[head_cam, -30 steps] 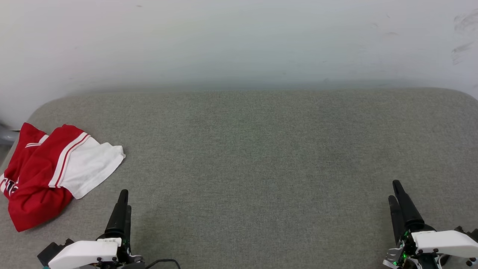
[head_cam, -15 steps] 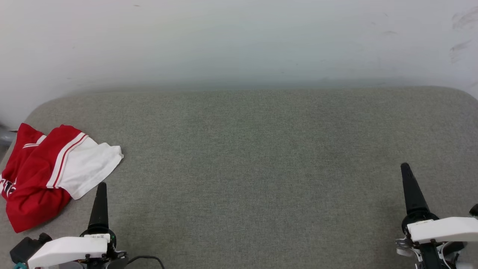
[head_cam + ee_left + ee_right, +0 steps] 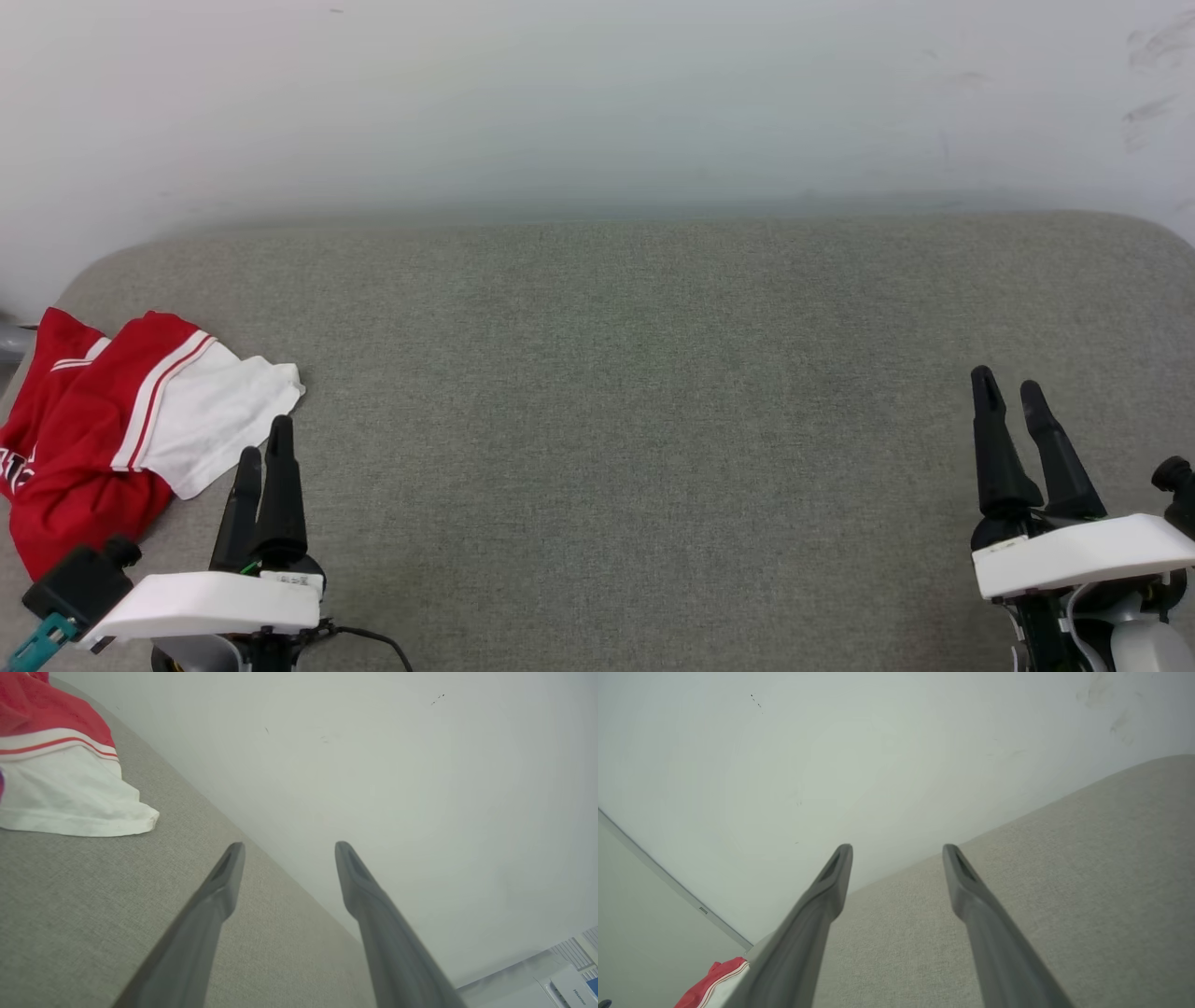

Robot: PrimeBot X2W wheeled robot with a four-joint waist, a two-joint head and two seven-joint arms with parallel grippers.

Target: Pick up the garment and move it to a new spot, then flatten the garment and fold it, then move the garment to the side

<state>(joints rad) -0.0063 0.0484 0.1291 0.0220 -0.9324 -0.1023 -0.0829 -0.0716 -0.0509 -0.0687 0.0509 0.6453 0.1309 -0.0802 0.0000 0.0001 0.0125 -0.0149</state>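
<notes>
In the head view, you are looking down on a padded grey fabric worktop (image 3: 635, 420) that spans the frame, with a pale, lightly scuffed wall (image 3: 597, 103) across the top.

The garment (image 3: 93, 439) lies crumpled at the far left of the frame, at the worktop's left edge. It is red, with a white sleeve (image 3: 224, 420) spread toward the centre and red-and-white stripes where the sleeve meets the body. A scrap of dark lettering shows at the left border.

Your left claw (image 3: 265, 439) rises from the lower left of the frame. Its two dark fingers point up the frame, and their tips are just beside the lower edge of the white sleeve. In the left wrist view, the left claw (image 3: 289, 846) is released, its fingers spread with nothing between them. The garment (image 3: 60, 788) sits in the upper left of that frame, apart from both fingers.

Your right claw (image 3: 1006, 381) rises from the lower right of the head view, well apart from the garment, above bare fabric. In the right wrist view, the right claw (image 3: 897, 848) is also released and holds nothing. A small corner of the garment (image 3: 714, 982) shows at the lower left of that frame.
</notes>
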